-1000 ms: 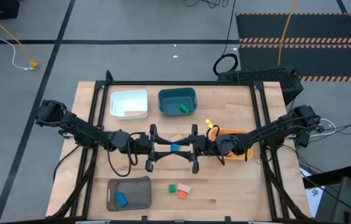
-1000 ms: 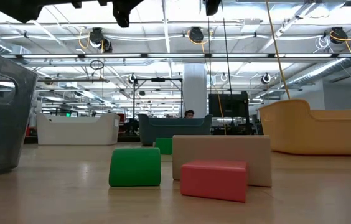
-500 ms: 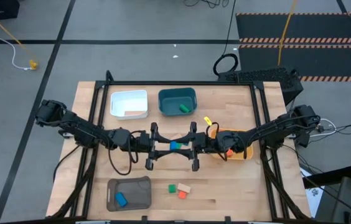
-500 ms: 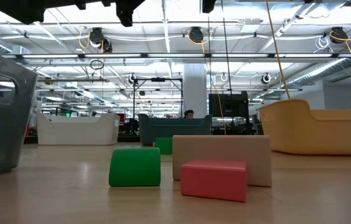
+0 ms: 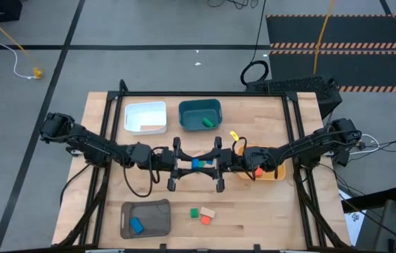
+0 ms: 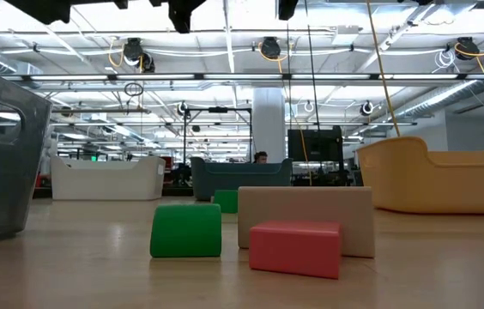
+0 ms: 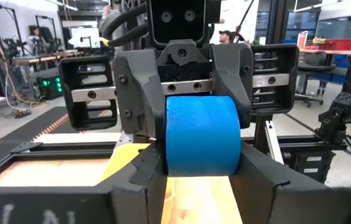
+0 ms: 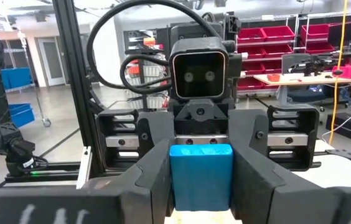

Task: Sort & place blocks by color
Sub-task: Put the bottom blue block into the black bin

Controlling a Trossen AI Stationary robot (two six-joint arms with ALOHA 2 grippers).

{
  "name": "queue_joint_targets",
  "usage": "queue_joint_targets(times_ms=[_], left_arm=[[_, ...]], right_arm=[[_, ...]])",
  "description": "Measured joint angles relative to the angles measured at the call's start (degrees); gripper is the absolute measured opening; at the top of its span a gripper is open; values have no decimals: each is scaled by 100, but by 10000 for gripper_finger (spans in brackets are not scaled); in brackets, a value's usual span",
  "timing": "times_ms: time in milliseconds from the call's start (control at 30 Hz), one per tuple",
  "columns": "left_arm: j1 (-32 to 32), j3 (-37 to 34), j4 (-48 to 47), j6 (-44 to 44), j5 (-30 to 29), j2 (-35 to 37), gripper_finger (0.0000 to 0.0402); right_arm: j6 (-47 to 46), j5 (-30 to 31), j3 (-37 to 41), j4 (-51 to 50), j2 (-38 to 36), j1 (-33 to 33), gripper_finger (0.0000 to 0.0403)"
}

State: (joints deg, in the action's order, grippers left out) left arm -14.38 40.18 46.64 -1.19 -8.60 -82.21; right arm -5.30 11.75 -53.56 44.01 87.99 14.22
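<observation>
A blue block (image 5: 197, 164) hangs above the middle of the table between my two grippers, which face each other level. My left gripper (image 5: 189, 165) comes from the table's left and is shut on the block's left end. My right gripper (image 5: 206, 164) comes from the right and is shut on its right end. On the table near the front, a green block (image 5: 194, 212), a tan block (image 5: 207, 211) and a red block (image 5: 205, 220) rest flat, close together. My left gripper pinches the blue block's two side faces (image 7: 174, 163) between its two fingers, at the end nearer to it. The fingers lie level, coming from the table's left. The block is lifted clear of the table. My right gripper pinches the block's two side faces (image 8: 178, 186) between its two fingers, at the opposite end. The fingers lie level, coming from the table's right. The block sits level between both grippers.
At the back stand a white bin (image 5: 145, 109) and a teal bin (image 5: 200, 107) holding a green block (image 5: 208, 122). A yellow bin (image 5: 272, 151) lies under my right arm. A grey bin (image 5: 152, 211) at the front left holds a blue block (image 5: 136, 225).
My left gripper has edged toward the table's right, closer in on the blue block. The block stays level in the air at the same place.
</observation>
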Motion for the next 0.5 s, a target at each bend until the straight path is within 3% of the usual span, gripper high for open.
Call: queue_joint_targets(times_ms=[367, 500], left_arm=[[8, 0, -7, 26, 76, -1, 135], [5, 0, -40, 124, 119, -1, 135]], right_arm=[[-27, 36, 0, -63, 0, 0, 129], [-245, 11, -2, -125, 0, -2, 151]])
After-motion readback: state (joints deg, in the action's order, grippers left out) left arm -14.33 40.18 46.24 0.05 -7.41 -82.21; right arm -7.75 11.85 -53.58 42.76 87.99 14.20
